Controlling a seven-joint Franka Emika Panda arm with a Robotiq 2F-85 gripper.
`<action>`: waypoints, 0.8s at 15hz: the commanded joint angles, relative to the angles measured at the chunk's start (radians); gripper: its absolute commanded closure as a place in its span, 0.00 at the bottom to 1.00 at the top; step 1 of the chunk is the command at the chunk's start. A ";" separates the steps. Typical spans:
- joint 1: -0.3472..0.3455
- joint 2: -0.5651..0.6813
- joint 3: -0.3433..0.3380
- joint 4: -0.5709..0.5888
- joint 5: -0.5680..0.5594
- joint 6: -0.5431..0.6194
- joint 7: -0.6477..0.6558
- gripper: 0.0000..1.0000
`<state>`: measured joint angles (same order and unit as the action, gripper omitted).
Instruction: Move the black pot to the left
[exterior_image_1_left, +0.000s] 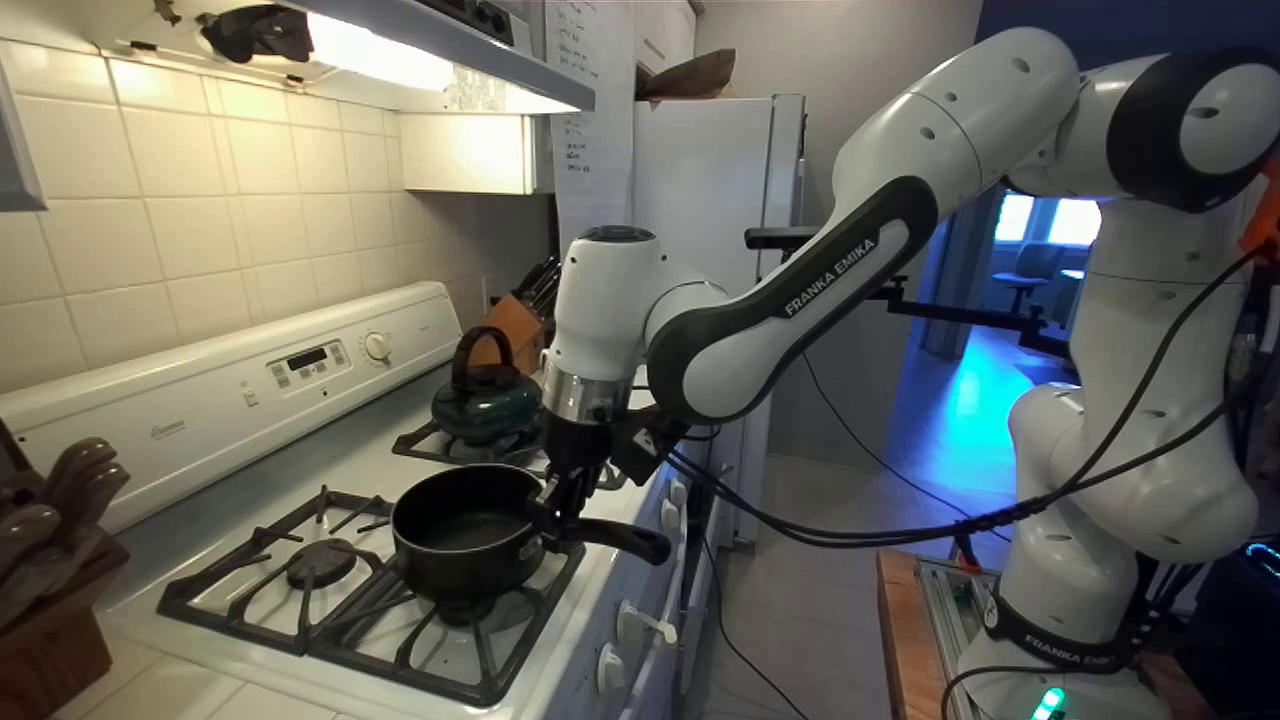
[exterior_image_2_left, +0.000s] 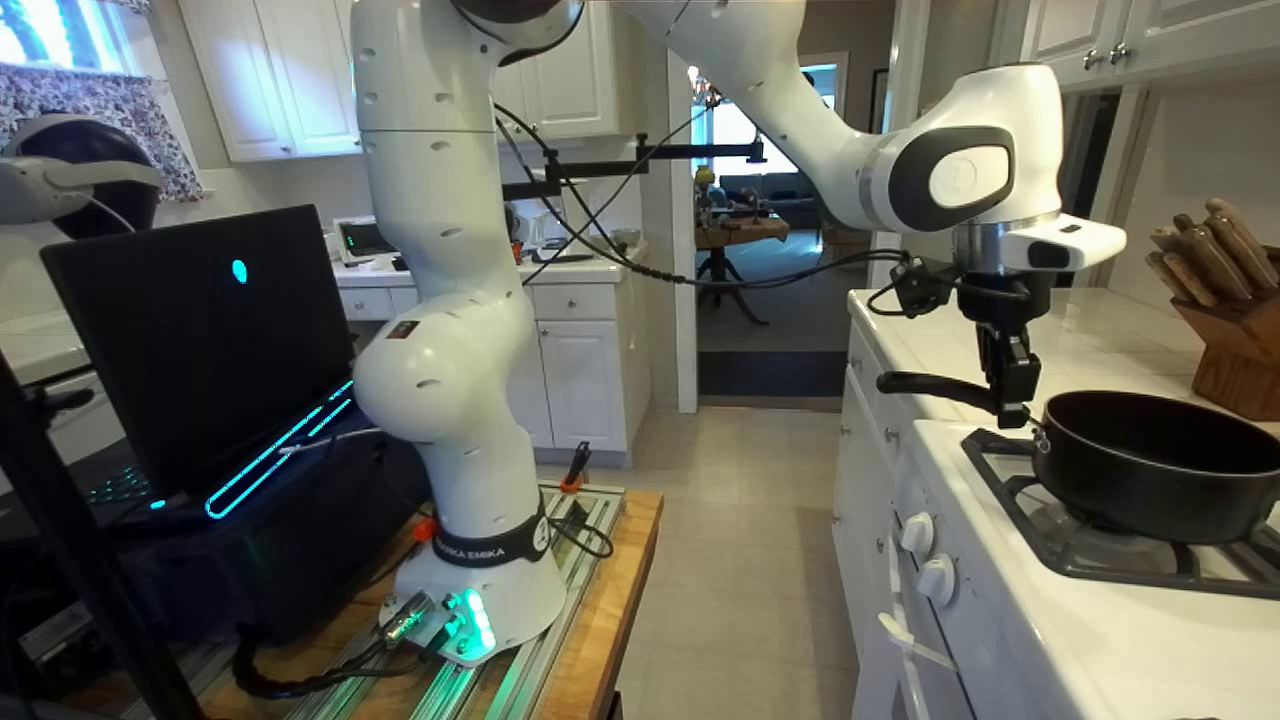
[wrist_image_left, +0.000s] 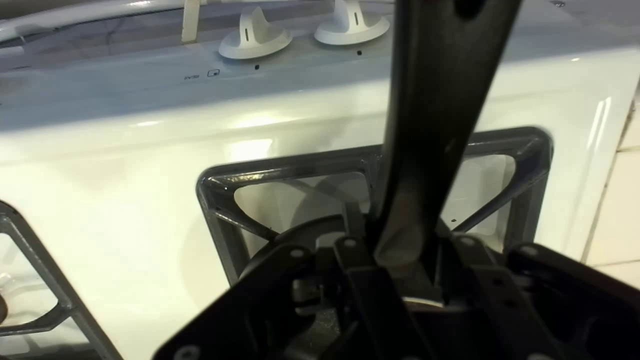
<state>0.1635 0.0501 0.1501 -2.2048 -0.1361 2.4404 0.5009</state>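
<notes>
pot (exterior_image_1_left: 462, 562) (in grpr (exterior_image_2_left: 1010, 402)) — hndl (exterior_image_1_left: 622, 537) past edge (exterior_image_1_left: 562, 630)

The pot (exterior_image_1_left: 462, 558) and hand (exterior_image_2_left: 1008, 402) are black, kettle (exterior_image_1_left: 487, 410) dark teal, stove (exterior_image_2_left: 1130, 650) white, and curtain (exterior_image_2_left: 112, 95) mottled.

Pot (exterior_image_1_left: 465, 565) over front grate (exterior_image_1_left: 400, 674) of stove (exterior_image_1_left: 560, 642).
In an exterior view, relative to pot: handle (exterior_image_1_left: 620, 539) to the right; kettle (exterior_image_1_left: 487, 408) behind, on another grate (exterior_image_1_left: 412, 443); far knife block (exterior_image_1_left: 520, 320) farther behind; fridge (exterior_image_1_left: 705, 150) behind and right; control panel (exterior_image_1_left: 225, 395) left; near knife block (exterior_image_1_left: 60, 625) left and in front; knobs (exterior_image_1_left: 611, 670) right, lower; robot base (exterior_image_1_left: 1060, 610) well right. In an exterior view, laptop (exterior_image_2_left: 200, 350) well left of pot.
</notes>
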 joint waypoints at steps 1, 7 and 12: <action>0.014 0.015 0.009 0.033 0.025 -0.039 -0.031 0.92; 0.024 0.026 0.013 0.049 0.011 -0.046 -0.022 0.92; 0.024 0.029 0.010 0.056 0.006 -0.049 -0.017 0.92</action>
<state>0.1813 0.0636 0.1614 -2.1802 -0.1360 2.4197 0.4998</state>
